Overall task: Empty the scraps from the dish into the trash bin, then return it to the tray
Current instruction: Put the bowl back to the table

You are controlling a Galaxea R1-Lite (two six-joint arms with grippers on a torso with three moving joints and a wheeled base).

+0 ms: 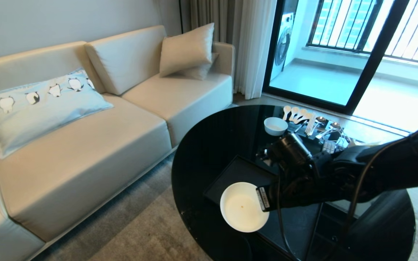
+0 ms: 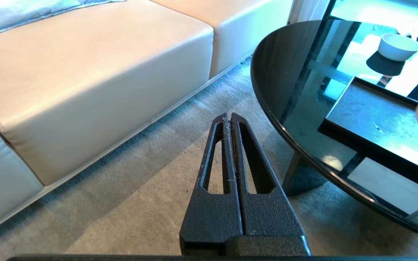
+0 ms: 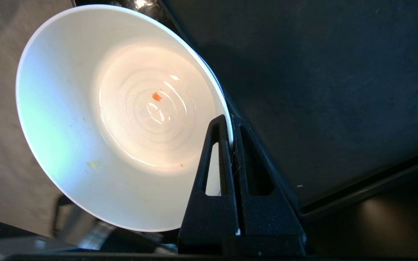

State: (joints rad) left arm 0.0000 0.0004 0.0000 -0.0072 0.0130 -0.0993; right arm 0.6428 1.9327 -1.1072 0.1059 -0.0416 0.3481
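Observation:
The dish (image 1: 243, 206), a deep cream-white bowl, hangs over the near left corner of the matte-black tray (image 1: 238, 170). My right gripper (image 1: 260, 198) is shut on its right rim. In the right wrist view one finger is inside the dish (image 3: 122, 116) and one outside, with the right gripper (image 3: 230, 132) clamped on the thin wall. Of the scraps only a tiny orange bit (image 3: 156, 96) and a few specks show inside. The trash bin is out of view. My left gripper (image 2: 229, 117) is shut and empty, parked low over the carpet beside the table.
The tray lies on a round black glass table (image 1: 201, 152). A smaller white bowl (image 1: 275, 125), white spoons (image 1: 296, 114) and cutlery sit at its far side. A beige sofa (image 1: 85, 145) stands to the left, with grey carpet (image 1: 151, 232) between.

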